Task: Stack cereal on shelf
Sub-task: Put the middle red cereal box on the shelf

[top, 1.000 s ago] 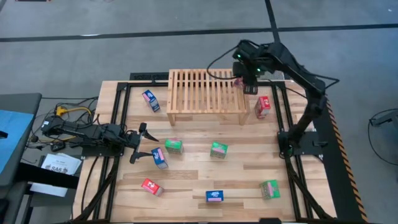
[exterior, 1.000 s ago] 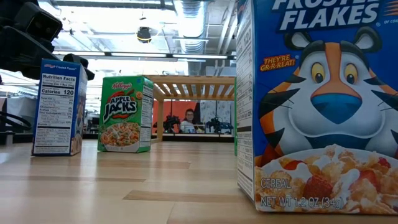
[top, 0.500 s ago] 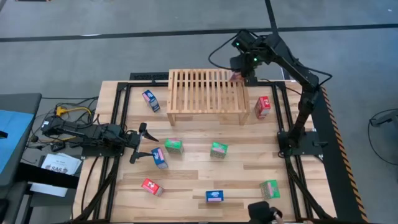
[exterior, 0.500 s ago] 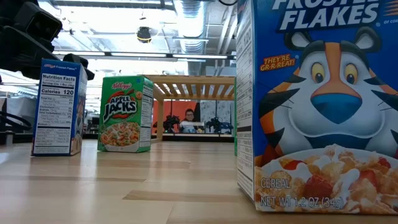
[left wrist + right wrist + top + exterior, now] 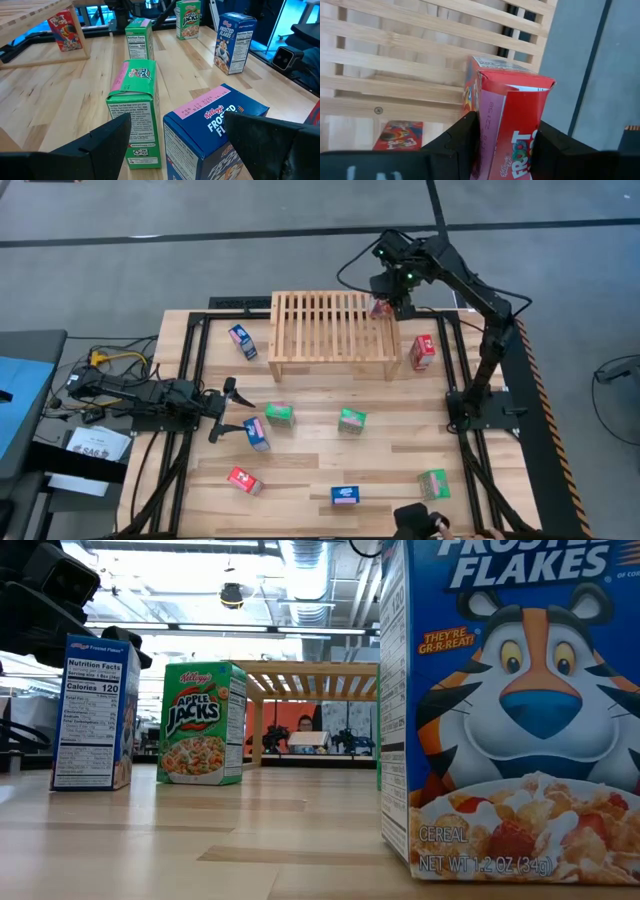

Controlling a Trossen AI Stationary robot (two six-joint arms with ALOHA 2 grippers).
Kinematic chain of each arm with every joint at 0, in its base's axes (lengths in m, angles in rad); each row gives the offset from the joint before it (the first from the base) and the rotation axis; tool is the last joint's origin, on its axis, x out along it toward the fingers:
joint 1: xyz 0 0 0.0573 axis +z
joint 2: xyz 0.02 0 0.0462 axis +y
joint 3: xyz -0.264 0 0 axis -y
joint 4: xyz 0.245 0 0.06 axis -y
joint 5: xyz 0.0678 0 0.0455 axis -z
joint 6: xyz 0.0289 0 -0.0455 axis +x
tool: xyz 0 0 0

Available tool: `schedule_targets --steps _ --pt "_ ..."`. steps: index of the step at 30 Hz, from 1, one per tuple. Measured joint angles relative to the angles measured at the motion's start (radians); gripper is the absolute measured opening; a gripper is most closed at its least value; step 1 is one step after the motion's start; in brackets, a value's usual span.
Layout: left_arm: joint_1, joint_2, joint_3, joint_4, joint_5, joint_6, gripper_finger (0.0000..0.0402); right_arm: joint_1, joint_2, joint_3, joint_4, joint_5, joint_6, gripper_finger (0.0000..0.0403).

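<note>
My right gripper [image 5: 385,302] is shut on a red cereal box [image 5: 512,125] above the far right corner of the slatted wooden shelf [image 5: 332,330]. My left gripper [image 5: 226,409] is open and empty, low over the table's left side. A blue box [image 5: 215,127] and a green box [image 5: 136,107] stand just ahead of its fingers. Several other red, green and blue boxes stand on the tabletop, among them a red one [image 5: 423,351] to the right of the shelf and a blue one [image 5: 241,340] to its left. My right gripper pinches the red box between its two fingers, one on each of two opposite sides [image 5: 487,132]. The fingers come from above, pointing down. The box's end flap [image 5: 517,80] sticks out past the fingertips. The box is lifted clear above the shelf's slats.
Boxes on the near half of the table: green [image 5: 279,415], green [image 5: 351,421], blue, red [image 5: 243,480], blue [image 5: 346,495], green [image 5: 433,484]. A dark object [image 5: 418,518] shows at the near edge. A large blue box [image 5: 510,710] stands close before the low camera.
My right gripper has shifted only a little, still holding the red box over the shelf's far right corner. A dark object has come into view at the near edge.
</note>
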Motion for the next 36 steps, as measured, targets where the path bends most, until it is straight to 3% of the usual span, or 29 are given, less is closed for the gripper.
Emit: schedule_targets --steps 17,28,36 --pt "0.0 0.0 0.0 0.0 0.0 0.0 0.0307 -0.02 0.043 0.005 0.006 0.001 0.046 0.0167" --pt "0.0 0.0 0.0 0.0 0.0 0.0 0.0307 -0.023 0.045 -0.001 0.022 0.008 0.037 0.024" --pt "0.0 0.0 0.0 0.0 0.0 0.0 0.0307 -0.023 0.045 -0.001 0.027 0.024 0.032 0.025"
